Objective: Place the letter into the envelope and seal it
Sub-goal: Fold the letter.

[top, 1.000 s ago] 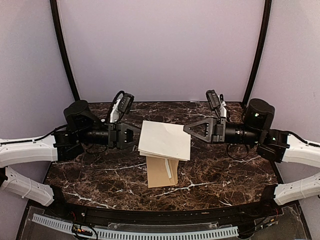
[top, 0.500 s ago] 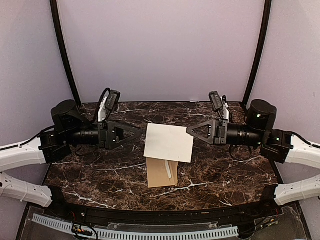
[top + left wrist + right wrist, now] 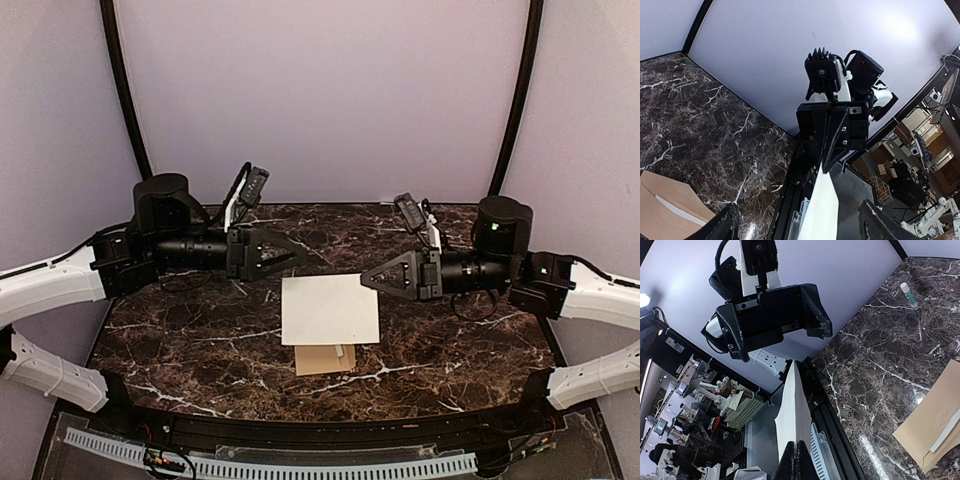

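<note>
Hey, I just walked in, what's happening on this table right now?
The right claw is shut on one edge of the cream letter, holding it over the brown envelope, which lies flat on the marble table and is mostly hidden beneath it. The left claw is open by the letter's far corner, gripping nothing. The letter isn't in the envelope yet.

cream-beige creased paper letter (image 3: 330, 310): 1
kraft-brown paper envelope (image 3: 322, 361): 1
small white-and-green stick (image 3: 908, 294): 1
black pincers: 2, left pincer (image 3: 298, 260) and right pincer (image 3: 366, 280)
dark marble worktop (image 3: 460, 335): 1
</note>
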Controlling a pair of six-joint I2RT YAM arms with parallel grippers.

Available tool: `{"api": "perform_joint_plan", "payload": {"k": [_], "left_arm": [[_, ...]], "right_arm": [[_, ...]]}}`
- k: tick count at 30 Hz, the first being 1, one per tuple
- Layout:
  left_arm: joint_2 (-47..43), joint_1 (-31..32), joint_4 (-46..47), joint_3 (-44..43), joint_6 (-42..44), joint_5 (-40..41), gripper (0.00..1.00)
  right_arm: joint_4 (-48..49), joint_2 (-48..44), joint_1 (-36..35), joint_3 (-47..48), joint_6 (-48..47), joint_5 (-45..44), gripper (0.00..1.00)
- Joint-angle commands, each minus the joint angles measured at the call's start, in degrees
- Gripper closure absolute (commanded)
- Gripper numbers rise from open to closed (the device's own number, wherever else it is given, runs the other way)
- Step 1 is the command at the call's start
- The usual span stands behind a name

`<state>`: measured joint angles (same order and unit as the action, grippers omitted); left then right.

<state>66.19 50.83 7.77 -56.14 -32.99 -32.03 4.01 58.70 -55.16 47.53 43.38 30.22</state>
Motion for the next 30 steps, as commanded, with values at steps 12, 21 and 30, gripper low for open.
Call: {"api": "perform_joint_plan", "payload": {"k": [12, 21, 30], "left_arm": [[4.89, 2.25, -3.51, -2.64, 4.6, -11.95, 0.56], [5.99, 3.04, -5.79, -2.36, 5.55, -12.58, 0.81], [3.24, 3.05, -5.14, 0.05, 5.09, -10.87, 0.83]], "right_arm": [[-1.75, 4.64, -1.12, 5.12, -4.02, 5.38, 1.0], [-3.33, 5.0, -1.18, 6.64, -4.87, 4.44, 1.0], [-7.28, 5.01, -1.15, 8.39, -6.49, 3.14, 1.0]]}}
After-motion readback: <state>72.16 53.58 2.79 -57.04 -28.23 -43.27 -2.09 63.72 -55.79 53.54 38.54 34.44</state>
